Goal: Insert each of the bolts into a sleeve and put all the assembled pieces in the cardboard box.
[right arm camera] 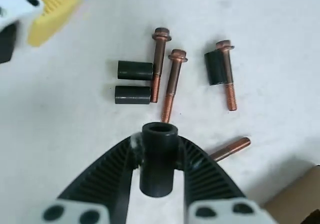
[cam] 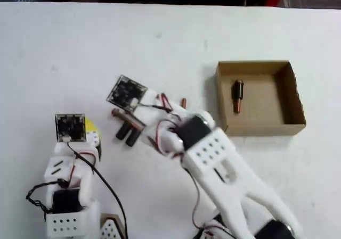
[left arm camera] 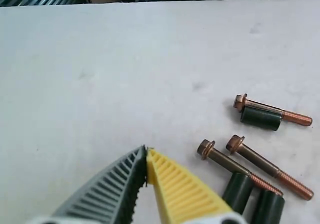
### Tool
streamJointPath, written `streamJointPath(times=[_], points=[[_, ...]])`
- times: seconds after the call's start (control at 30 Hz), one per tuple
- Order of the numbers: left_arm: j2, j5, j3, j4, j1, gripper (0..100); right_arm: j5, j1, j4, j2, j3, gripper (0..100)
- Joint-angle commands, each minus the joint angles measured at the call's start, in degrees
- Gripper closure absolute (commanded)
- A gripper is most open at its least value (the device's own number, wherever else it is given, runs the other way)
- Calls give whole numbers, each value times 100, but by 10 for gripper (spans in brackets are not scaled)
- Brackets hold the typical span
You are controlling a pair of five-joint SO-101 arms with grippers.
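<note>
The right gripper [right arm camera: 159, 141] is clamped around a smooth black sleeve [right arm camera: 158, 169], whose open bore faces up toward its wrist. Just beyond its tips lies a coppery flanged bolt [right arm camera: 171, 84], with its long axis roughly in line with the gripper and its threaded end pointing back at the sleeve. The left gripper [left arm camera: 146, 156] has its ribbed fingers pressed together on nothing and sits farther from that bolt. 1 assembled piece [cam: 237, 96] lies in the cardboard box [cam: 298, 100].

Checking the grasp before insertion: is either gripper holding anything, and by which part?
The right gripper holds a black sleeve, clamped across its sides near the open end. The left gripper is shut on nothing.
</note>
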Motion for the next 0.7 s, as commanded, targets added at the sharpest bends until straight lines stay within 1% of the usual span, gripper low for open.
streamJointPath(times=[0.0,0.3,0.57,0.67], points=[[-22,-53,0,123,-40,978,26,110,92,-831,-149,981],[-22,-53,0,158,-40,978,9,936,110,-2026,62,981],[-22,-53,0,158,-40,978,9,1007,127,-3486,791,981],[-22,-53,0,167,-40,978,-123,1270,92,-3855,1081,981]])
